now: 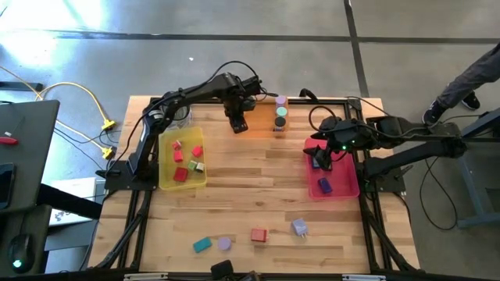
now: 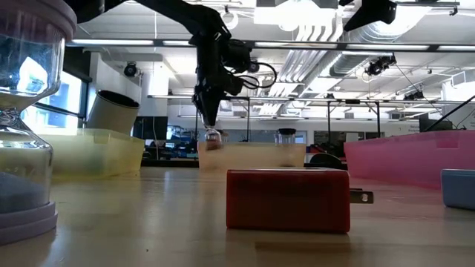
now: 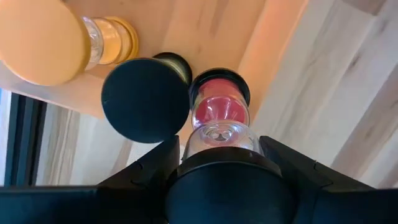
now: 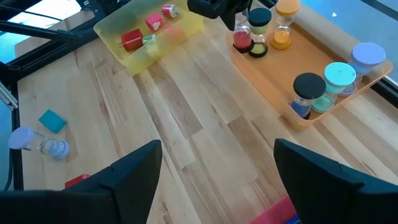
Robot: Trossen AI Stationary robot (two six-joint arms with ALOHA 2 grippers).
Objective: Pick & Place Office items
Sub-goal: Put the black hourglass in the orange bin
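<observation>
The wooden tabletop (image 1: 250, 187) carries three translucent trays. The yellow tray (image 1: 166, 181) lies to the left pincer's near-left side and holds red blocks (image 1: 180, 175) and a few other small pieces. The pink tray (image 1: 344, 184) sits directly beneath the right pincer and holds dark-blue blocks (image 1: 325, 186). The orange tray (image 4: 323, 99) lies directly under the left pincer and runs along the far edge of the tabletop.

The left pincer (image 1: 237, 122) hangs over the left end of the orange tray, pinching the black top cap of a small hourglass with red sand (image 3: 219, 112), which stands upright, its base in the tray. Just beside it, at the pincer's tip, stand a black-capped hourglass (image 3: 147, 98) and an orange-capped hourglass (image 3: 43, 40). Farther along the tray, away from this pincer, stands a group of three more: a black-capped one (image 4: 307, 87), a teal-capped one (image 4: 339, 76) and a lavender-capped one (image 4: 368, 55).

The right pincer (image 1: 319, 154) hovers over the pink tray with its fingers (image 4: 134, 171) spread wide and nothing between them.

Well in front of both pincers, near the tabletop's front edge, loose pieces lie apart from one another: a teal block (image 1: 202, 245), a lavender hourglass standing upright, a red block (image 1: 258, 234) and a lavender block (image 1: 299, 227).
</observation>
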